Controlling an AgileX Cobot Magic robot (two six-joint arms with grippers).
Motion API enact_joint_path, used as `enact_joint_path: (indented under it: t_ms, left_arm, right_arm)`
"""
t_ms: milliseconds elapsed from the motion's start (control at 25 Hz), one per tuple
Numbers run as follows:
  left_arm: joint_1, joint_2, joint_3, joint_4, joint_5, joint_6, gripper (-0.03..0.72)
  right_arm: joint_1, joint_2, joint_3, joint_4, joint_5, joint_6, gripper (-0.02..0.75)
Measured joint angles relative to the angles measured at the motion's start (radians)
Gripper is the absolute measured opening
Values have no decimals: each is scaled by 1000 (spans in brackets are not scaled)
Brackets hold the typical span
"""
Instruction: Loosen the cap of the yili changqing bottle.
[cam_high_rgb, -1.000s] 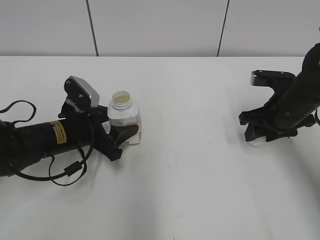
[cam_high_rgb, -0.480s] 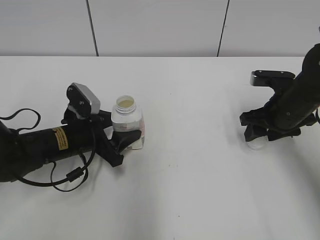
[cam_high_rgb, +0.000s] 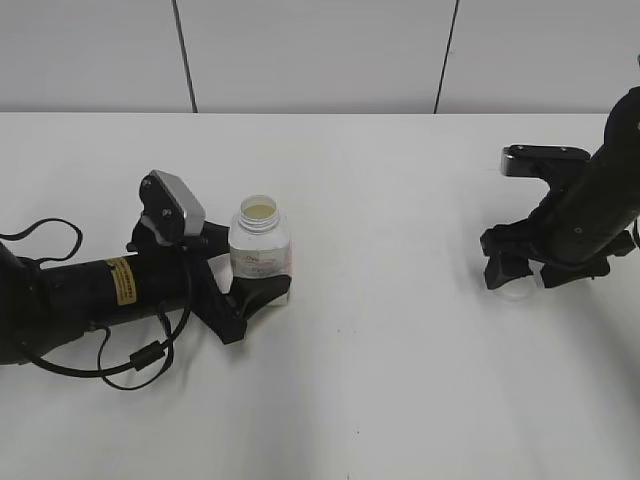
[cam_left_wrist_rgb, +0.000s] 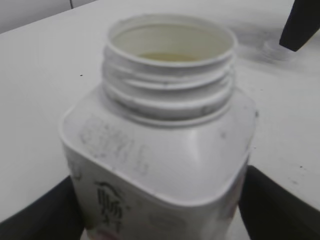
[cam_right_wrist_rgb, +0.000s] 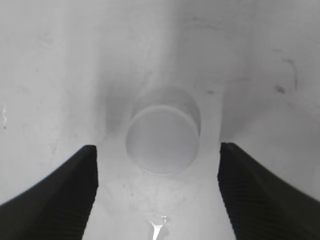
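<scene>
Squarish white plastic bottle (cam_high_rgb: 261, 251) standing uncapped a little left of table's (cam_high_rgb: 380, 380) middle | left end effector (cam_high_rgb: 243, 283) flanking it, jaws loose | small white round cap (cam_right_wrist_rgb: 162, 138) lying near right edge between right end effector's (cam_right_wrist_rgb: 158, 192) wide-open jaws

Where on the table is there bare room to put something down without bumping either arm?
The widest free patch is the middle of the table, between the bottle and the right gripper. The near strip in front of both arms and the far strip along the wall are bare too. Crowded: around the left gripper flanking the bottle, and around the cap beneath the right gripper.
</scene>
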Motion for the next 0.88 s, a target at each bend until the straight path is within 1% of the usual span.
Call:
enact_joint_path:
  t_ms: [80,200,280,440,600,760,880]
  left_arm:
    - [0,0,2,0,1,0,551]
    - [18,0,30,-1,1,0,555]
    - [46,0,65,-1,-1,0,554]
    - [125,0,129,-1,-20,0,554]
    - [189,-2,150,-3,-29,0,554]
    - [218,-46,150,-5,-25,0,554]
    - [224,-86,150,-19,34,0,554]
  right_arm:
    - [0,0,0,0,8,0,586]
    - [0,0,0,0,22,0,586]
    - [0,0,0,0,31,0,586]
    - [0,0,0,0,45,0,586]
    - [0,0,0,0,46,0,586]
    - [0,0,-4,0,49,0,586]
    - [0,0,-26,0,79,0,586]
